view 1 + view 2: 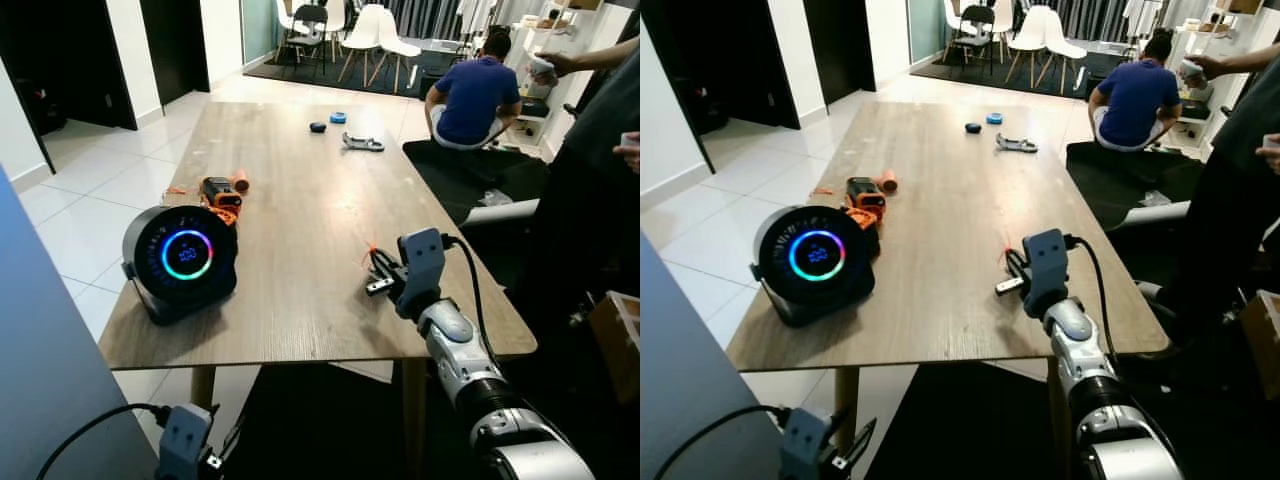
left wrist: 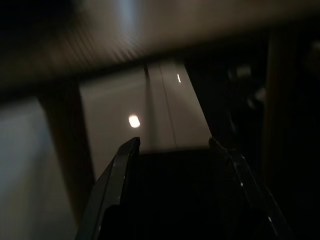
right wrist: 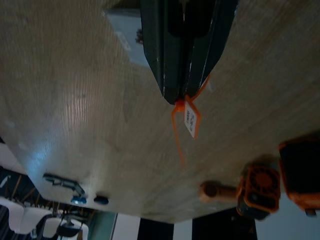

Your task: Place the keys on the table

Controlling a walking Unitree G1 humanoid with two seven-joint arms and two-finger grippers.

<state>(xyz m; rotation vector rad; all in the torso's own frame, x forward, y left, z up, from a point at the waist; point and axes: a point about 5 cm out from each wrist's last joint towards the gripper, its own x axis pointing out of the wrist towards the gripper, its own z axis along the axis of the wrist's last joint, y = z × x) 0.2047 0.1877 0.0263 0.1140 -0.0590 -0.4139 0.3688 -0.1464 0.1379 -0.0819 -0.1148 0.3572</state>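
My right gripper [image 1: 381, 272] is over the near right part of the wooden table [image 1: 300, 220], shut on the keys [image 1: 378, 287]. A silver part of the gripper sticks out below the fingers, and an orange tie [image 1: 368, 251] trails beside them. In the right wrist view the fingers [image 3: 170, 65] are pressed together on an orange tie with a small white tag [image 3: 190, 120], just above the table top. Whether the keys touch the wood I cannot tell. My left gripper [image 1: 186, 442] hangs below the table's near edge; in the dark left wrist view its fingers [image 2: 119, 172] stand apart.
A round black device with a glowing ring [image 1: 182, 258] stands at the near left, an orange-and-black tool [image 1: 222, 192] behind it. Small items [image 1: 362, 143] lie at the far end. One person in blue [image 1: 472, 100] sits on the floor; another [image 1: 600, 150] stands at the right.
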